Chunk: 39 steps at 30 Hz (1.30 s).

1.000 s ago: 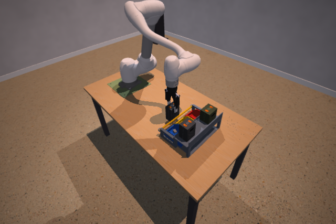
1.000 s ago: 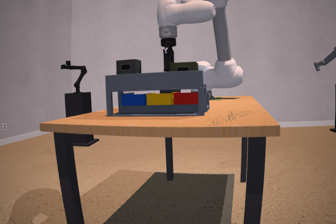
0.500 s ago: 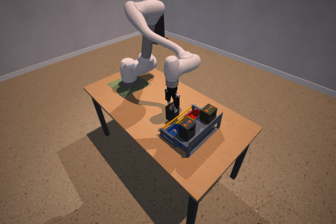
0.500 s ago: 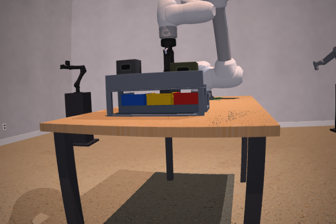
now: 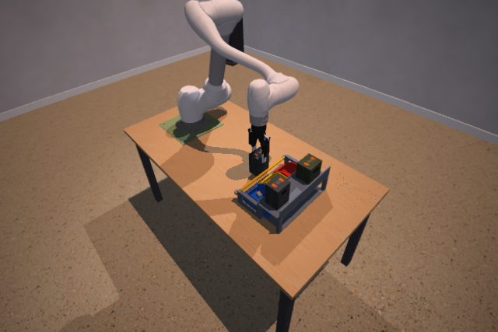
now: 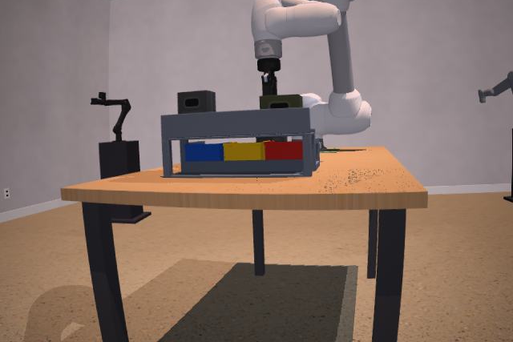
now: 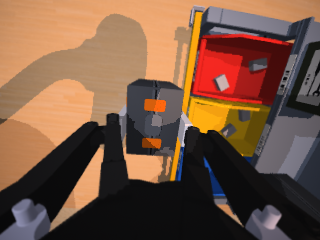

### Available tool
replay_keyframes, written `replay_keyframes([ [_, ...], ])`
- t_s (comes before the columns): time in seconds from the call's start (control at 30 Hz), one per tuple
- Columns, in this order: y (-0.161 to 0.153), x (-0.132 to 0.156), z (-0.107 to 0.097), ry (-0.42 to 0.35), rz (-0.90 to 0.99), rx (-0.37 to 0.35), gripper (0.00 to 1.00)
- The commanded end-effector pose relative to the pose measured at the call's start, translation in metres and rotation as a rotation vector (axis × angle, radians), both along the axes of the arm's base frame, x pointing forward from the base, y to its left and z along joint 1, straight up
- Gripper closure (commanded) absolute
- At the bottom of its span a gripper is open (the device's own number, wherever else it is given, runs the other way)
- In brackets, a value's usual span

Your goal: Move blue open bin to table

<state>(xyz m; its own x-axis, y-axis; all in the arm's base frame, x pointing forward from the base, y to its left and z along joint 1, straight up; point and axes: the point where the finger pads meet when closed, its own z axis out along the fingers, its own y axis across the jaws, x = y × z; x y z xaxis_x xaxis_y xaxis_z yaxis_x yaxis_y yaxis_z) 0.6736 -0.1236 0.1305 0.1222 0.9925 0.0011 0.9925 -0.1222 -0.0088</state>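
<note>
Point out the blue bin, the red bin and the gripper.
blue bin [image 6: 203, 151], exterior view, its back wall.
red bin [image 7: 235, 65], wrist view, its inner floor.
gripper [image 7: 150, 131], wrist view, midway between fingertips, shut on dark box.
</note>
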Motion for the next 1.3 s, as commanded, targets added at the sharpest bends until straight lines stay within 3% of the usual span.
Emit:
replay_keyframes([
  [0.0, 0.002, 0.000, 0.001, -0.001, 0.003, 0.000, 1.00],
  [0.23, 0.002, 0.000, 0.001, -0.001, 0.003, 0.000, 1.00],
  [0.4, 0.056, -0.007, 0.001, -0.001, 0.003, 0.000, 1.00],
  [0.8, 0.056, -0.007, 0.001, -0.001, 0.003, 0.000, 1.00],
  [0.97, 0.100, -0.013, 0.001, -0.001, 0.003, 0.000, 1.00],
  [1.27, 0.100, -0.013, 0.001, -0.001, 0.003, 0.000, 1.00],
])
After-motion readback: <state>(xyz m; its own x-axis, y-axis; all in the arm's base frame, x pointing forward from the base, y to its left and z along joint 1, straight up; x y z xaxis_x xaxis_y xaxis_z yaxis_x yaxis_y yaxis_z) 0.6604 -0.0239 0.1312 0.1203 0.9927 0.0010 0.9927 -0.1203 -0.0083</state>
